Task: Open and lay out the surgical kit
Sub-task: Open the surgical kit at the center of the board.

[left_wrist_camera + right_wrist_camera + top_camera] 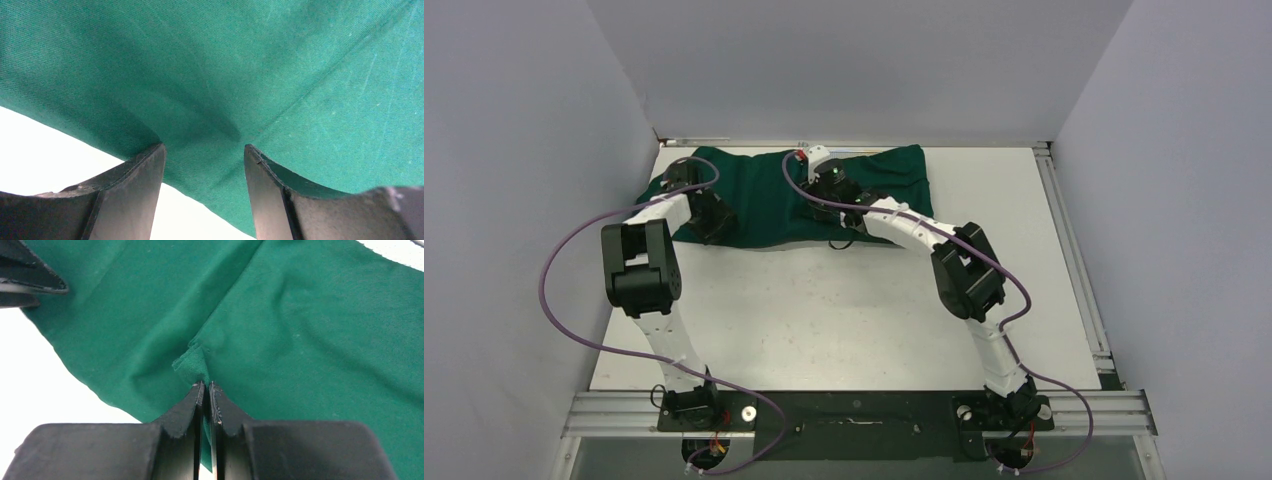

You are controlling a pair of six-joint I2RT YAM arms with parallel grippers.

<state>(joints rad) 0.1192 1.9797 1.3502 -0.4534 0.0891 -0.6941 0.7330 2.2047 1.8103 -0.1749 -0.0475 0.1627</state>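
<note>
top external view is showing the green cloth lying along the far side of the white table, spreading from near the left wall past the middle, rumpled and folding over itself. whatever it is covering is staying hidden under the fabric. both arms are reaching forward from the near edge onto it. the left claw is sitting over the near edge of the cloth's left part, and the right claw is sitting over the middle of the cloth, to the right of the left one and apart from it.

left wrist view is showing the left claw with its two black fingers standing wide apart. the cloth is filling nearly the whole picture, and its edge is running slantwise behind the fingers, with bare table showing at the lower left. a soft dimple and a crease in the fabric are lying just ahead of the gap. the tip of the finger on the left of the picture is meeting the cloth's edge; whether the other tip is touching, i cannot tell.

right wrist view is showing the right claw with its fingers pressing together, clamping a small puckered fold of the cloth between the tips. creases are fanning out from that pinch. white table is showing to the left of the cloth's slanting edge.
</note>
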